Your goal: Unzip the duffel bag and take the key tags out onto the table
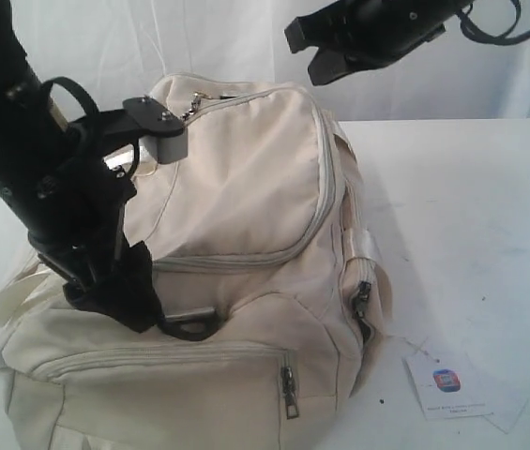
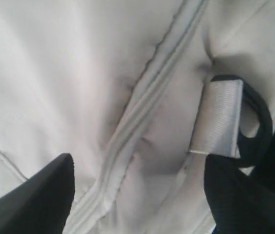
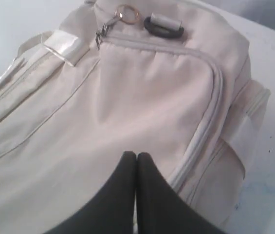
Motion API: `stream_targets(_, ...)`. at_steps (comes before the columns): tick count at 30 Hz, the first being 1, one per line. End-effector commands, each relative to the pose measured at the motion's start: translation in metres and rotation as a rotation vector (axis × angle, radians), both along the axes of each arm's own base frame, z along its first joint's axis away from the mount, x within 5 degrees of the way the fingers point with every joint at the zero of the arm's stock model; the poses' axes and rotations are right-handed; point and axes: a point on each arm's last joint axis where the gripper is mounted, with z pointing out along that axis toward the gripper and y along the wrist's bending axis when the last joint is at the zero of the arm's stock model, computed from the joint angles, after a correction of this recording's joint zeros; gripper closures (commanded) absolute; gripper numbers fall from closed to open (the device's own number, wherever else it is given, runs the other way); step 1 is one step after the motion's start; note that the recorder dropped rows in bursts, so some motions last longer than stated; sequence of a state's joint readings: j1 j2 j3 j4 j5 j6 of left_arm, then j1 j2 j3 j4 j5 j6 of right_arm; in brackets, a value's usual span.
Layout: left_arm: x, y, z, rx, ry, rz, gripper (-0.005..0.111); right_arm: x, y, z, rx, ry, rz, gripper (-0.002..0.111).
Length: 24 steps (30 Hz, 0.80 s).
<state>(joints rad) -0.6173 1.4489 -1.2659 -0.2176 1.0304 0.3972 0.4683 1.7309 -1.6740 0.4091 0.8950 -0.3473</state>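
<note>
The duffel bag (image 1: 236, 206) is lying on the left half of the table (image 1: 471, 234), its cream bulk running toward the near edge, and every zip in view is sitting closed. A small metal ring (image 3: 126, 13) on a short chain is hanging at the end of the top pocket's zip. The left gripper (image 2: 139, 180) is moving just above the bag's left side with its fingers (image 2: 35, 195) spread wide, grasping nothing; between them a closed zip (image 2: 127, 126) is running across the fabric, and just beside it a webbing loop (image 2: 217, 119) is carrying a black D-ring (image 2: 259, 122). The right gripper (image 3: 136, 158) is hovering above the bag's top, its fingers pressed together and empty. On the table near its near edge, just beside the bag's right end, a white card (image 1: 452, 389) with a red-blue logo is lying flat.
</note>
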Motion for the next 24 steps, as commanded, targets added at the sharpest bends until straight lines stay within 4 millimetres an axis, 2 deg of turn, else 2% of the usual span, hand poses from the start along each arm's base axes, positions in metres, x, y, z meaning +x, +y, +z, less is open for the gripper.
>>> stream_targets(1, -0.017, 0.009, 0.021, -0.021, -0.005, -0.023, 0.030, 0.013, 0.011, 0.005, -0.001, -0.035, 0.037, 0.108)
stream_targets(5, -0.028, 0.019, 0.035, -0.032, -0.052, -0.027, 0.030, 0.022, 0.029, 0.001, -0.025, -0.066, 0.102, 0.108)
stream_targets(8, -0.036, 0.025, 0.043, -0.043, -0.062, -0.020, 0.030, 0.022, 0.051, -0.005, -0.097, -0.197, 0.269, 0.108)
stream_targets(10, -0.041, 0.028, 0.041, -0.041, -0.052, 0.000, 0.031, 0.020, 0.067, -0.009, -0.146, -0.303, 0.383, 0.108)
stream_targets(13, -0.045, 0.035, 0.028, 0.014, -0.031, 0.011, 0.035, 0.017, 0.085, -0.017, -0.209, -0.432, 0.503, 0.103)
stream_targets(15, -0.042, 0.041, 0.019, 0.083, -0.050, 0.047, 0.042, 0.018, 0.093, -0.021, -0.230, -0.489, 0.518, 0.096)
stream_targets(19, -0.030, 0.057, 0.017, 0.238, -0.149, 0.240, 0.062, 0.026, 0.102, -0.028, -0.229, -0.559, 0.483, 0.076)
stream_targets(22, -0.023, 0.068, 0.018, 0.318, -0.220, 0.384, 0.081, 0.032, 0.106, -0.036, -0.206, -0.546, 0.442, 0.060)
stream_targets(24, -0.020, 0.072, 0.019, 0.353, -0.246, 0.445, 0.091, 0.036, 0.108, -0.041, -0.165, -0.504, 0.379, 0.054)
